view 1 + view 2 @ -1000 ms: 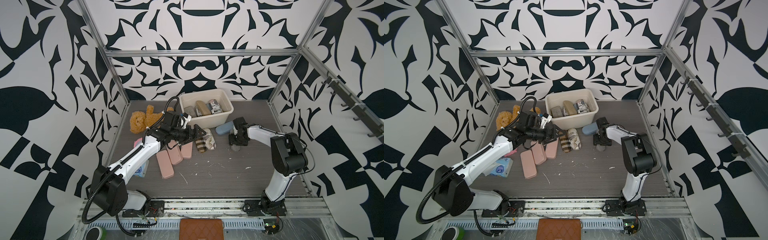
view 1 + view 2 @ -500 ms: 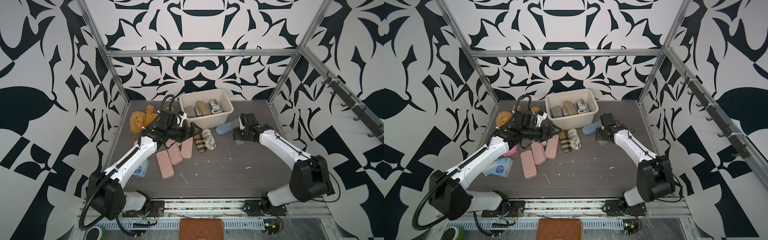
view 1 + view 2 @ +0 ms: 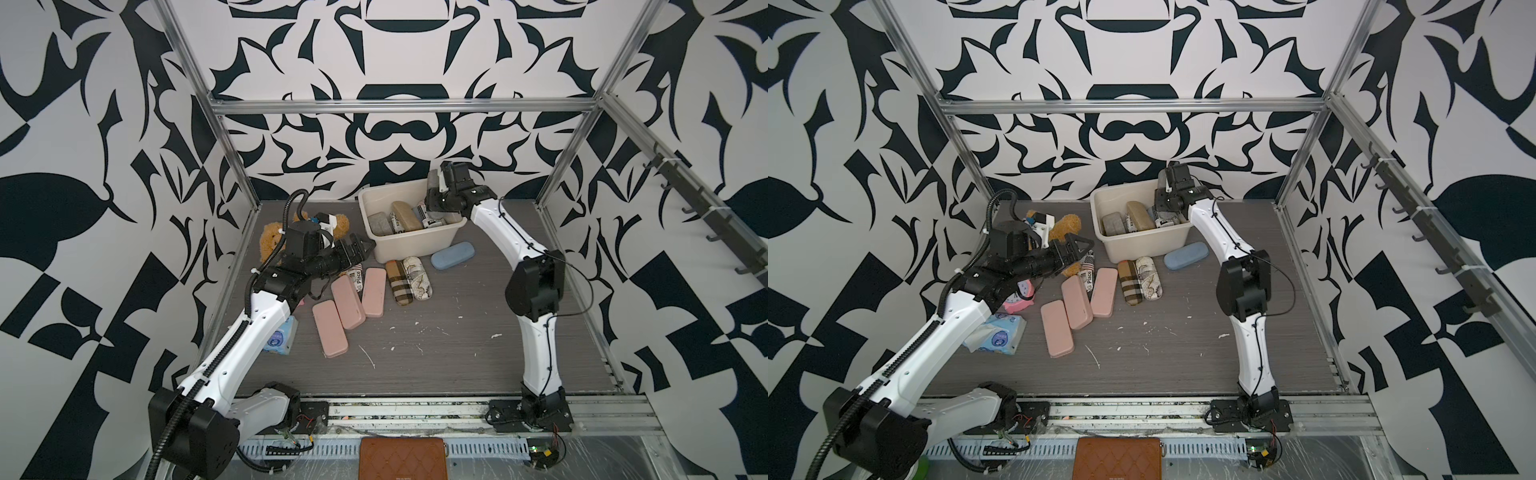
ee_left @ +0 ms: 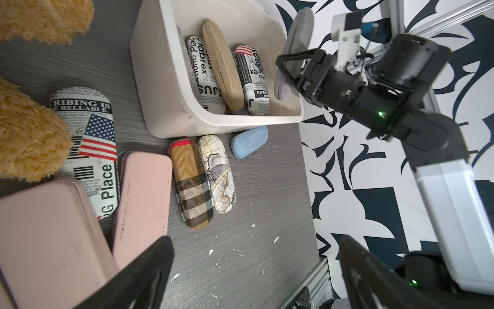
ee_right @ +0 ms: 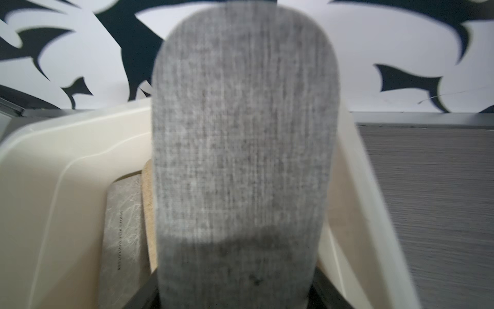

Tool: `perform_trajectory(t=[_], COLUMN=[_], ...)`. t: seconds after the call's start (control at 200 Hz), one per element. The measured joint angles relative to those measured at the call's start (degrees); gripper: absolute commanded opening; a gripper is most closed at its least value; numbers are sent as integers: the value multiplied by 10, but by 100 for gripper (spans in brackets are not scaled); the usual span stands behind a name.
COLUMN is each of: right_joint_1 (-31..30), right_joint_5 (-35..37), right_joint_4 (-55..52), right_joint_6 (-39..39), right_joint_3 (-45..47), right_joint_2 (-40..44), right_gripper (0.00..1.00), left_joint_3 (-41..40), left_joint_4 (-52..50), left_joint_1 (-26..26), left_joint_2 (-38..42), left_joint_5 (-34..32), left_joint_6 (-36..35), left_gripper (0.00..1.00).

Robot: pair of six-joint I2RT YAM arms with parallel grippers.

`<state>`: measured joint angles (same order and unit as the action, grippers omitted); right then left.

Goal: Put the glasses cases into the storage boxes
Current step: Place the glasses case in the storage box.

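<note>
The cream storage box (image 3: 409, 246) stands at the back of the table with several glasses cases inside: a grey one (image 3: 379, 223), a tan one (image 4: 223, 67) and two newspaper-print ones. My right gripper (image 3: 436, 194) hangs over the box's right end, shut on a grey felt case (image 5: 240, 133) that stands upright in it (image 4: 296, 45). My left gripper (image 3: 359, 249) is open and holds nothing, low over the loose cases left of the box. On the table lie three pink cases (image 3: 348, 301), a newspaper-print case (image 4: 91, 139), a plaid one (image 3: 397, 282), a map-print one (image 3: 418, 277) and a light blue one (image 3: 452, 256).
A teddy bear (image 3: 272, 241) lies behind my left gripper. A blue-white tissue packet (image 3: 279, 340) sits under the left arm, with a pink toy (image 3: 1017, 300) beside it. A brown quilted wallet (image 3: 402, 457) lies past the front rail. White flecks dot the table.
My right arm has lifted the grey felt case from the table beside the light blue case and carried it up over the box. The left gripper has drifted slightly, still open.
</note>
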<state>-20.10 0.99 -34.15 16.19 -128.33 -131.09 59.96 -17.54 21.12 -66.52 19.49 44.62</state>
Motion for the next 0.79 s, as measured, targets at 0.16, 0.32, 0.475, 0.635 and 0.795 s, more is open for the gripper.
perform_trajectory(t=[0.16,0.32,0.475,0.635,0.795], right_joint_1=[-9,-14,-23,-32,-45], right_joint_5=[-4,-5,4,16,36], right_joint_4=[-47,-59,-59,-64,-45], right_joint_6=[-5,-11,-17,-20,-26], right_joint_3=[-101,-113,-106,-85,-16], right_joint_2=[-87,-96,-91,-63,36], right_gripper=[67,83,87,87,88], left_joint_3=[0,0,0,0,0], left_joint_4=[1,1,1,1,1], left_joint_1=[0,0,0,0,0], left_joint_2=[-11,-16,-16,-16,-16], left_joint_5=[2,5,10,13,17], left_joint_6=[2,2,2,2,2], left_gripper=[99,99,99,99,99])
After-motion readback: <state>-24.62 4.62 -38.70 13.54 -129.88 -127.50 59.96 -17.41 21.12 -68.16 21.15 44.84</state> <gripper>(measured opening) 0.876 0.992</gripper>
